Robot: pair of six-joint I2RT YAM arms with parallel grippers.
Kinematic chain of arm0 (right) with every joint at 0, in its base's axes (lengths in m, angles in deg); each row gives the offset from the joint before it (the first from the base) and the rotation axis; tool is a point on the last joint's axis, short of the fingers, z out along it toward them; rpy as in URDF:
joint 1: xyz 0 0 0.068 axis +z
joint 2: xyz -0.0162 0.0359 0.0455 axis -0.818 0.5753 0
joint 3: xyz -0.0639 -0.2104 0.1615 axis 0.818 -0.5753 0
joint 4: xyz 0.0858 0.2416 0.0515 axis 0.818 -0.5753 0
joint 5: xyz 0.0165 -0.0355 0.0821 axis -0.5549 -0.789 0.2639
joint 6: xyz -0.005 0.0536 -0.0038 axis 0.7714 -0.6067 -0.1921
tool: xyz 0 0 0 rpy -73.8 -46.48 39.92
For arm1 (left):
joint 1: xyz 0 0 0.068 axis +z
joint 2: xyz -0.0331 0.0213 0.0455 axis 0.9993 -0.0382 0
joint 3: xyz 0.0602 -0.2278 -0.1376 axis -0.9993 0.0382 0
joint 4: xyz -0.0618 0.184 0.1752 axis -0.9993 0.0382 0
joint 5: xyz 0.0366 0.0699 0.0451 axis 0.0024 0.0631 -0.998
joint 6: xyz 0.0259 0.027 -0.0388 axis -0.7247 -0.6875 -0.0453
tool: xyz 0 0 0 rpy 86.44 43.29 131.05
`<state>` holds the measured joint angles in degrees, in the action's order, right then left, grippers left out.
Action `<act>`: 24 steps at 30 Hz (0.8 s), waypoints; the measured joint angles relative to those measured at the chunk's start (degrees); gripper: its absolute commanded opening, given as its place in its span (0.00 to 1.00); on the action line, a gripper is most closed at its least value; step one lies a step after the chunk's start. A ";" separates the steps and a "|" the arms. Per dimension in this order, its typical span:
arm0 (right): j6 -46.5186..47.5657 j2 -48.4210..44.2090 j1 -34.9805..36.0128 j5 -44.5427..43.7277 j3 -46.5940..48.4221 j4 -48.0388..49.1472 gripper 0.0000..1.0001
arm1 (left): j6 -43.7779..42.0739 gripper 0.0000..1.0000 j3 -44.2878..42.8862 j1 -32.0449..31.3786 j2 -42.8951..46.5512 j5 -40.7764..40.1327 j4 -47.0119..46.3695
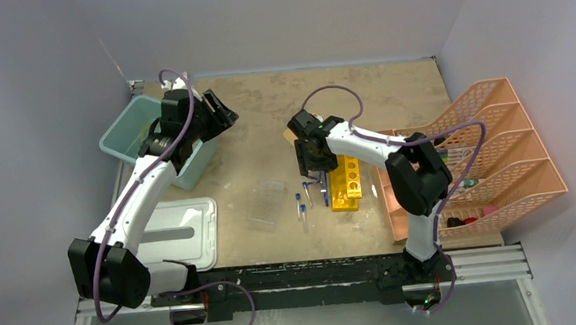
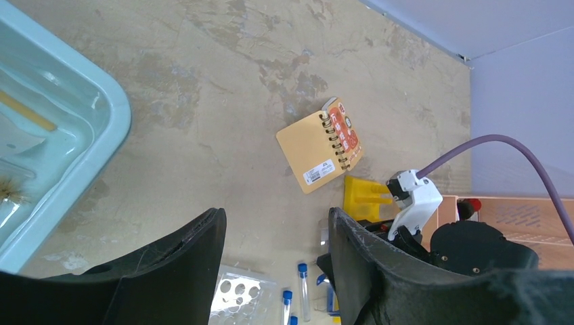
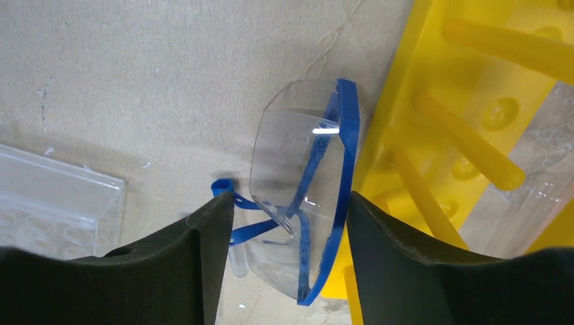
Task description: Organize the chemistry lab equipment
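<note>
Right pincer [image 3: 288, 203] was spread, straddling the clear goggles [image 3: 298, 169] lying on the bench [image 3: 135, 68] just beside the yellow rack [image 3: 406, 101]. I'd squeeze slow and square, clear of the blue-capped tube [image 3: 222, 185]. Left pincer [image 2: 277, 230] hung spread, empty.

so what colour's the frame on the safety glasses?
Blue, around a clear lens. The glasses show best in the right wrist view.
</note>
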<state>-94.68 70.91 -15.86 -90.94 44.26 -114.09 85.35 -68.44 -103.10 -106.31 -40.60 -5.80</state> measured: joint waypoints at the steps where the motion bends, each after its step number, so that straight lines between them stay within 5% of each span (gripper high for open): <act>1: 0.11 0.09 -0.04 0.00 0.00 0.44 0.66 | 0.00 0.57 0.00 -0.04 -0.04 -0.02 0.04; 8: 0.90 2.60 -0.07 0.07 0.00 2.89 0.71 | -0.02 0.57 0.00 -0.17 -0.22 -0.04 0.31; 19: 2.10 5.46 -0.39 -1.84 0.87 5.25 0.51 | -0.02 0.57 0.00 -0.17 -0.22 -0.11 0.42; 24: 2.60 5.46 -0.48 -2.01 0.92 6.29 0.52 | -0.02 0.57 0.00 -0.17 -0.22 -0.33 0.74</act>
<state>-92.08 76.38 -16.34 -92.95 45.18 -107.80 85.33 -68.44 -103.28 -106.53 -40.93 -5.06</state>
